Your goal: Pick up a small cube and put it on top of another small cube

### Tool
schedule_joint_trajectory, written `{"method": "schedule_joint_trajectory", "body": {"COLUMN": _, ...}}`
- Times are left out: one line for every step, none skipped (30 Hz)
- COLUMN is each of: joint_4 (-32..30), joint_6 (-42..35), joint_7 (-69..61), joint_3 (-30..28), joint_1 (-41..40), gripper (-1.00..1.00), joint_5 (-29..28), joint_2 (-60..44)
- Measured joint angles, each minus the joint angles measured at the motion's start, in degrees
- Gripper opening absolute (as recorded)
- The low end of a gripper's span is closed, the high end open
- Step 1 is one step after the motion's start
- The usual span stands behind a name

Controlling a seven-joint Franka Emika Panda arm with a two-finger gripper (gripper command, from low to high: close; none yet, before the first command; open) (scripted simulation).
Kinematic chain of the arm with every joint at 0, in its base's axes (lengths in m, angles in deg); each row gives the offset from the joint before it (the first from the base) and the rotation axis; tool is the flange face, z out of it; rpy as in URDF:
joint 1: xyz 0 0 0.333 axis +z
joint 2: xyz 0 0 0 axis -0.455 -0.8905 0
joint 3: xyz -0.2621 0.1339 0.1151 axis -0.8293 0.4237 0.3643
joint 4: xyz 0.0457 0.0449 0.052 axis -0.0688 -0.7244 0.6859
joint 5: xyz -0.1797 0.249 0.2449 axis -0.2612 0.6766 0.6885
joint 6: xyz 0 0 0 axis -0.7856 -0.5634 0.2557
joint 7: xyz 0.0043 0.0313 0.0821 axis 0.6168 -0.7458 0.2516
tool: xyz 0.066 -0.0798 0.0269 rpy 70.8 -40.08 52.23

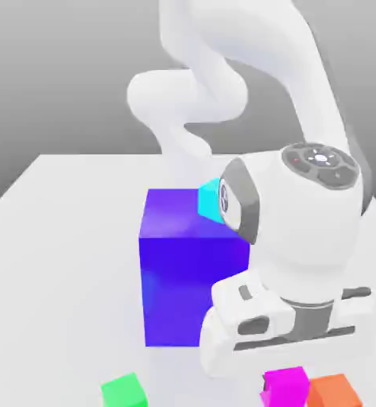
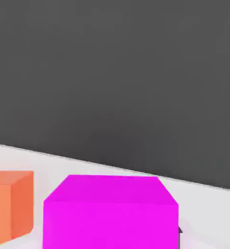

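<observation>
White arm bent low over magenta small cube (image 1: pixel 284 385), tool state unclear, orange cube (image 1: pixel 334 391) just beside

The small cube (image 1: pixel 287 385) is a bright magenta-pink block with flat, evenly coloured faces and crisp edges. Whether the gripper holds it is unclear; it is seen against the white desk (image 1: pixel 56 238) at the near edge of the scene, toward the exterior view's right, upright, not tilted. The orange-red cube (image 1: pixel 334 390), of the same size, lies just beside it on the exterior view's right; whether the two touch cannot be told there. In the hand view the small cube (image 2: pixel 111 214) shows its top and front face, with a narrow strip of desk between it and the orange-red cube (image 2: pixel 9 204).
</observation>
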Motion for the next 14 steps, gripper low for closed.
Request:
{"method": "schedule_joint_trajectory", "body": {"joint_4": -1.1, "joint_6": 0.8, "joint_7": -0.7, "joint_3": -1.0, "joint_1": -1.6, "gripper": -1.00, "joint_5": 0.8, "joint_2": 0.4}}
{"method": "schedule_joint_trajectory", "body": {"joint_4": -2.0, "joint_6": 2.0, "joint_7": -1.5, "joint_3": -2.1, "joint_1": -3.3, "gripper": -1.00, "joint_5": 1.6, "joint_2": 0.1}}
{"method": "schedule_joint_trajectory", "body": {"joint_4": -2.6, "joint_6": 3.8, "joint_7": -2.2, "joint_3": -3.1, "joint_1": -5.0, "gripper": -1.00, "joint_5": 2.3, "joint_2": -0.9}}
{"method": "schedule_joint_trajectory", "body": {"joint_4": -3.0, "joint_6": 6.0, "joint_7": -2.9, "joint_3": -4.1, "joint_1": -6.8, "gripper": 1.00, "joint_5": 3.0, "joint_2": -2.7}}
{"method": "schedule_joint_trajectory", "body": {"joint_4": -3.0, "joint_6": 6.0, "joint_7": -2.9, "joint_3": -4.1, "joint_1": -6.8, "gripper": 1.00, "joint_5": 3.0, "joint_2": -2.7}}
{"method": "schedule_joint_trajectory", "body": {"joint_4": -3.0, "joint_6": 6.0, "joint_7": -2.9, "joint_3": -4.1, "joint_1": -6.8, "gripper": 1.00, "joint_5": 3.0, "joint_2": -2.7}}
{"method": "schedule_joint_trajectory", "body": {"joint_4": -3.0, "joint_6": 6.0, "joint_7": -2.9, "joint_3": -4.1, "joint_1": -6.8, "gripper": 1.00, "joint_5": 3.0, "joint_2": -2.7}}
{"method": "schedule_joint_trajectory", "body": {"joint_4": -3.0, "joint_6": 6.0, "joint_7": -2.9, "joint_3": -4.1, "joint_1": -6.8, "gripper": 1.00, "joint_5": 3.0, "joint_2": -2.7}}
{"method": "schedule_joint_trajectory", "body": {"joint_4": -3.0, "joint_6": 6.0, "joint_7": -2.9, "joint_3": -4.1, "joint_1": -6.8, "gripper": 1.00, "joint_5": 3.0, "joint_2": -2.7}}
{"method": "schedule_joint_trajectory", "body": {"joint_4": -3.1, "joint_6": 7.2, "joint_7": -3.3, "joint_3": -4.6, "joint_1": -7.8, "gripper": 1.00, "joint_5": 3.4, "joint_2": -3.6}}
{"method": "schedule_joint_trajectory", "body": {"joint_4": -3.3, "joint_6": 6.8, "joint_7": -3.5, "joint_3": -4.9, "joint_1": -8.3, "gripper": 1.00, "joint_5": 3.6, "joint_2": -3.1}}
{"method": "schedule_joint_trajectory", "body": {"joint_4": -3.4, "joint_6": 5.6, "joint_7": -3.7, "joint_3": -5.0, "joint_1": -8.5, "gripper": 1.00, "joint_5": 3.7, "joint_2": -1.7}}
{"method": "schedule_joint_trajectory", "body": {"joint_4": -3.6, "joint_6": 4.0, "joint_7": -3.7, "joint_3": -5.1, "joint_1": -8.7, "gripper": 1.00, "joint_5": 3.8, "joint_2": 0.0}}
{"method": "schedule_joint_trajectory", "body": {"joint_4": -3.7, "joint_6": 2.3, "joint_7": -3.8, "joint_3": -5.1, "joint_1": -8.7, "gripper": 1.00, "joint_5": 3.8, "joint_2": 1.8}}
